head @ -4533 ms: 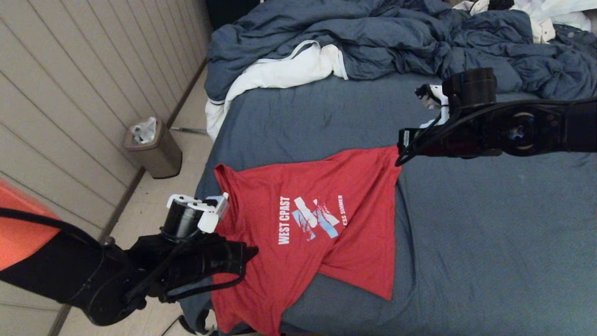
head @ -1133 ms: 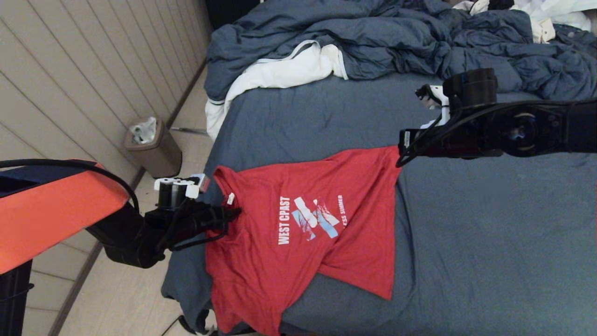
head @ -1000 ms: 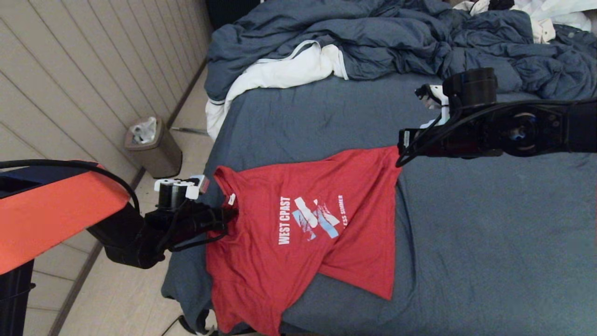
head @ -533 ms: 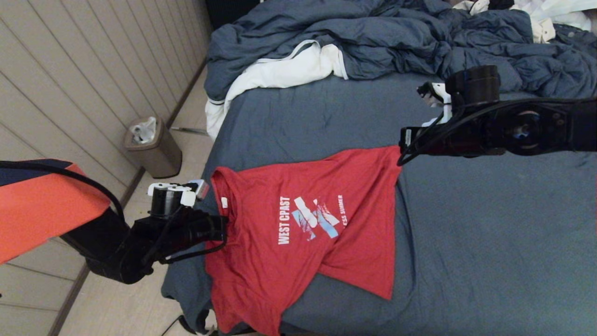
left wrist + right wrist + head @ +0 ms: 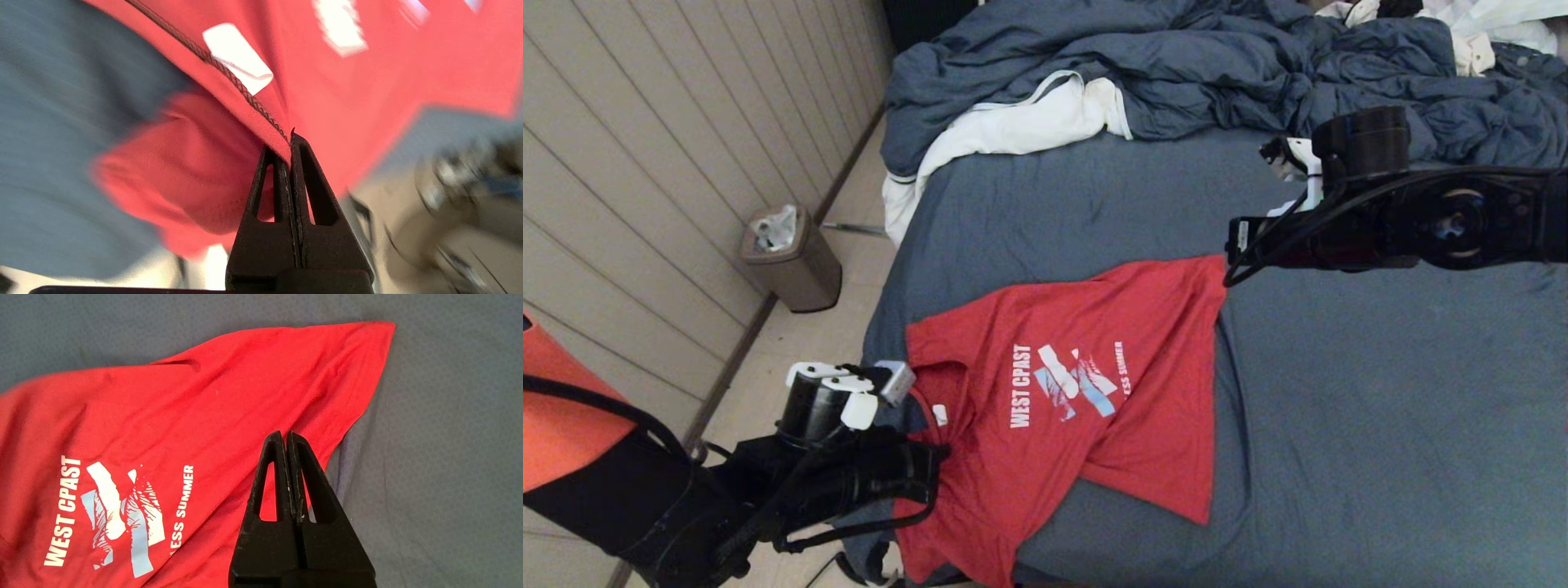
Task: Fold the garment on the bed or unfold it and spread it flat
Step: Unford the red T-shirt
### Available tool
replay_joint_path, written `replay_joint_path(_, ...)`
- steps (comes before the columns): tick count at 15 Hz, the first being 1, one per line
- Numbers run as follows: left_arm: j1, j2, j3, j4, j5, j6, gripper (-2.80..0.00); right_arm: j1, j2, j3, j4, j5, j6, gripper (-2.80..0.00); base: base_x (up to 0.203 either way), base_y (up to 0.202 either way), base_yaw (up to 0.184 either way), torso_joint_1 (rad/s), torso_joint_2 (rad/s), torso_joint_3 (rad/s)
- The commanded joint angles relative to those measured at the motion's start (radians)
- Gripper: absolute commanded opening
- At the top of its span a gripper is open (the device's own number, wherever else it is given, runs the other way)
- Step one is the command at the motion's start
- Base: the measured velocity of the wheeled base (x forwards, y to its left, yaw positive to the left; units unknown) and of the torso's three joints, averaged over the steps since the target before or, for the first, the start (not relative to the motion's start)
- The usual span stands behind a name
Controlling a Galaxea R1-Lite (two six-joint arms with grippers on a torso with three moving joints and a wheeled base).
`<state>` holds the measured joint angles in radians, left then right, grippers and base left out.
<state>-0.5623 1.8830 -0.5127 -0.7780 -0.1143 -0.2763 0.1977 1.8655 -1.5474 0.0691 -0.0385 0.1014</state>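
Observation:
The garment (image 5: 1168,318), a red T-shirt, lies print side up near the left edge of the bed (image 5: 1380,425), its lower part hanging over the near corner. My left gripper (image 5: 941,451) is shut on the shirt's collar (image 5: 245,102), close to the white neck tag (image 5: 238,58), and the cloth bunches beneath it. My right gripper (image 5: 284,435) is shut and holds nothing. It hovers over the shirt's far right corner (image 5: 367,347), with the arm (image 5: 1421,220) reaching in from the right.
A rumpled blue duvet (image 5: 1176,65) and a white cloth with a dark stripe (image 5: 1013,126) lie heaped at the far end of the bed. White clothes (image 5: 1486,24) lie far right. A bin (image 5: 792,261) stands on the floor by the panelled wall.
My left gripper has pulled the collar toward the near end of the bed, and the shirt's left shoulder has followed. The right arm has barely moved.

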Motion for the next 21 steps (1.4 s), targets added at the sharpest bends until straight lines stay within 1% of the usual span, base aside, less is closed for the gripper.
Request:
replay_joint_path(1, -0.091, -0.026, 0.020, 0.066, -0.005, -0.013, -2.80, 0.000, 0.001, -0.002, 0.000, 0.001, 0.000, -2.80, 0.000, 0.000, 0.000, 0.000, 0.00, 0.000)
replay_joint_path(3, -0.130, 0.001, 0.012, 0.103, -0.016, -0.015, -2.80, -0.001, 0.006, -0.002, 0.000, -0.001, -0.002, -2.80, 0.000, 0.000, 0.000, 0.000, 0.00, 0.000)
replay_joint_path(5, -0.164, 0.031, 0.010, 0.105, -0.026, -0.014, -2.80, -0.001, 0.009, -0.002, 0.000, -0.001, -0.003, -2.80, 0.000, 0.000, 0.000, 0.000, 0.00, 0.000)
replay_joint_path(8, -0.172, 0.065, 0.000, 0.092, -0.028, -0.018, -2.80, -0.001, 0.017, -0.003, 0.000, -0.001, -0.002, -2.80, 0.000, 0.000, 0.000, 0.000, 0.00, 0.000)
replay_joint_path(9, -0.177, 0.065, 0.002, 0.092, -0.028, -0.020, 0.00, -0.001, 0.021, -0.004, 0.000, -0.001, -0.003, -2.80, 0.000, 0.000, 0.000, 0.000, 0.00, 0.000)
replay_joint_path(12, -0.183, 0.030, 0.000, 0.083, -0.025, -0.026, 0.00, -0.001, 0.033, -0.006, 0.000, -0.002, -0.005, -2.80, 0.000, 0.000, 0.000, 0.000, 0.00, 0.000)
replay_joint_path(15, -0.183, -0.075, -0.002, 0.075, -0.016, -0.026, 0.00, 0.000, 0.037, -0.008, 0.000, -0.002, -0.003, -2.80, 0.000, 0.000, 0.000, 0.000, 0.00, 0.000)
replay_joint_path(16, -0.183, -0.099, -0.010, 0.076, -0.006, -0.029, 0.00, 0.000, 0.038, -0.011, 0.000, -0.001, 0.000, -2.80, 0.000, 0.000, 0.000, 0.000, 0.00, 0.000)
replay_joint_path(17, -0.178, -0.107, -0.038, 0.080, 0.023, -0.035, 0.00, 0.000, 0.041, -0.011, 0.000, -0.003, 0.000, -2.80, 0.000, 0.000, 0.000, 0.000, 0.00, 0.000)
replay_joint_path(18, -0.146, -0.104, -0.066, 0.088, 0.041, -0.039, 0.00, 0.000, 0.041, -0.009, 0.000, -0.003, 0.000, -2.80, 0.000, 0.000, 0.000, 0.000, 0.00, 0.000)
replay_joint_path(20, -0.044, -0.073, -0.151, 0.138, 0.049, -0.040, 0.00, 0.002, 0.032, -0.002, 0.000, -0.003, 0.000, -2.80, 0.000, 0.000, 0.000, 0.000, 0.00, 0.000)
replay_joint_path(21, 0.017, -0.037, -0.212, 0.176, 0.052, -0.042, -2.80, 0.003, 0.029, 0.001, 0.000, -0.003, 0.000, -2.80, 0.000, 0.000, 0.000, 0.000, 0.00, 0.000)
